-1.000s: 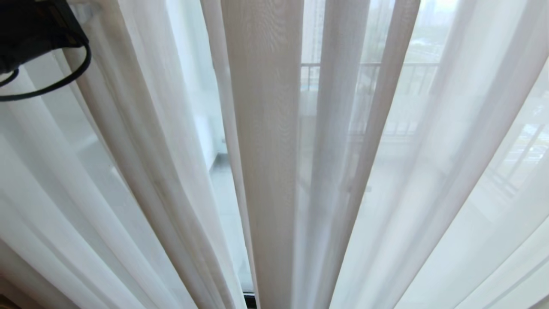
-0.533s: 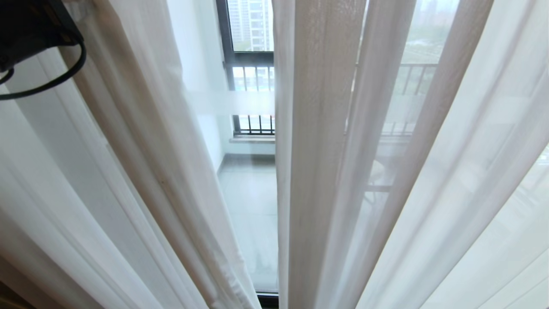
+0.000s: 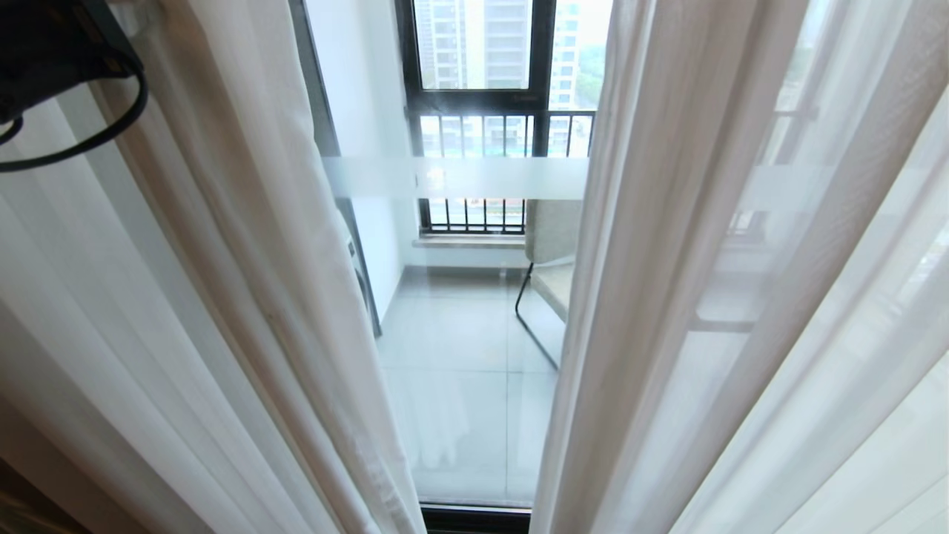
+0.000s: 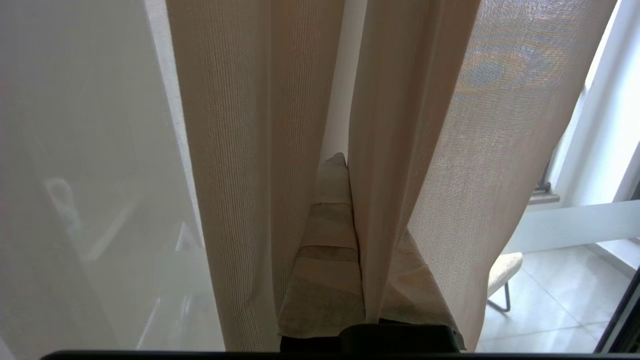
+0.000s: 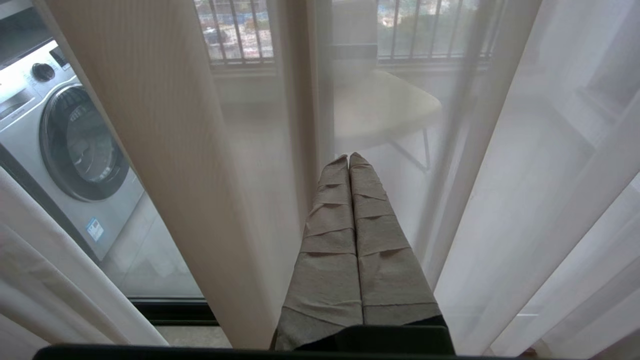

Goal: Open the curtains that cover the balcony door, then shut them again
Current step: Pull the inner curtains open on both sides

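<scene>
The white sheer curtains hang parted in the head view, a left panel (image 3: 222,259) and a right panel (image 3: 704,259). Between them shows the balcony door's glass (image 3: 474,386) with its frosted band (image 3: 460,178). My left arm (image 3: 44,59) is at the upper left, against the left panel. In the left wrist view my left gripper (image 4: 350,165) is shut on a fold of the sheer curtain (image 4: 370,280), which covers one taped finger. My right gripper (image 5: 349,159) is shut and empty, its tips close to the right sheer (image 5: 500,150).
Behind the glass are a washing machine (image 5: 65,150), a pale chair (image 3: 549,252) and a black-framed window with a barred railing (image 3: 482,111). The door's black bottom track (image 3: 474,518) runs along the floor.
The gap between the sheers has widened a lot. The right panel and the balcony scene slid right in the head view, while the left panel stayed by my left arm.
</scene>
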Motion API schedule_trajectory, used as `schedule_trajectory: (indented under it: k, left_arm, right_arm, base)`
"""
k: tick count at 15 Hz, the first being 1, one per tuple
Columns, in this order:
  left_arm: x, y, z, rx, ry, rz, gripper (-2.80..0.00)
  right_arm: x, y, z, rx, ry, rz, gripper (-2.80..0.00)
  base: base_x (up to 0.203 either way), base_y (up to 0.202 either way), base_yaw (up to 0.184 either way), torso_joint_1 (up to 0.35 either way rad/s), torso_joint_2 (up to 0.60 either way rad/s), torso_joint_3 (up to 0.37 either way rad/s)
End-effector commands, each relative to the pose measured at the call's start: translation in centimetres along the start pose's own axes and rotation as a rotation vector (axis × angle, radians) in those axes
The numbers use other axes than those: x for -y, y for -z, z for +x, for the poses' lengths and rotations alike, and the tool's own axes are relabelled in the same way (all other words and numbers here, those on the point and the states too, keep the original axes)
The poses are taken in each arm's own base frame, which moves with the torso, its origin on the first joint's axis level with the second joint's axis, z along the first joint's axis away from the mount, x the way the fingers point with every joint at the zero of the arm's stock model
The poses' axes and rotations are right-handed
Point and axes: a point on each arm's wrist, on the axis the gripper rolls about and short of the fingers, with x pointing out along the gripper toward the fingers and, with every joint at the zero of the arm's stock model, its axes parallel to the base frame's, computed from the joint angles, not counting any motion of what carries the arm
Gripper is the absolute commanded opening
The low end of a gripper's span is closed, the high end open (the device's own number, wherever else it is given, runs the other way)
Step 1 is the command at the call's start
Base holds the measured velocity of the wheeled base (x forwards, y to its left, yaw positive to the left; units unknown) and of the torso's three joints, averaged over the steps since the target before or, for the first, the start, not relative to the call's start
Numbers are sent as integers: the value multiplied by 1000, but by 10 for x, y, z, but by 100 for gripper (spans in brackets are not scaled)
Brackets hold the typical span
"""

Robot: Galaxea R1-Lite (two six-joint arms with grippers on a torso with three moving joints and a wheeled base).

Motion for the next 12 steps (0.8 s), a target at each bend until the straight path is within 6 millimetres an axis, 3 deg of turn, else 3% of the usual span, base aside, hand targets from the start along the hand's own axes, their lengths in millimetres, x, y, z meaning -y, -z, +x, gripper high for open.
schedule_trajectory:
  k: [1, 12]
  left_arm:
    - [0, 0, 0, 2, 1, 0, -280]
    - [1, -5, -5, 16, -3, 3, -280]
  right_arm:
    - [0, 0, 0, -1, 1, 0, -280]
    - [0, 0, 0, -1, 0, 0, -280]
  base:
    - [0, 193, 1, -2, -2, 6]
    - [0, 192, 2, 3, 3, 3]
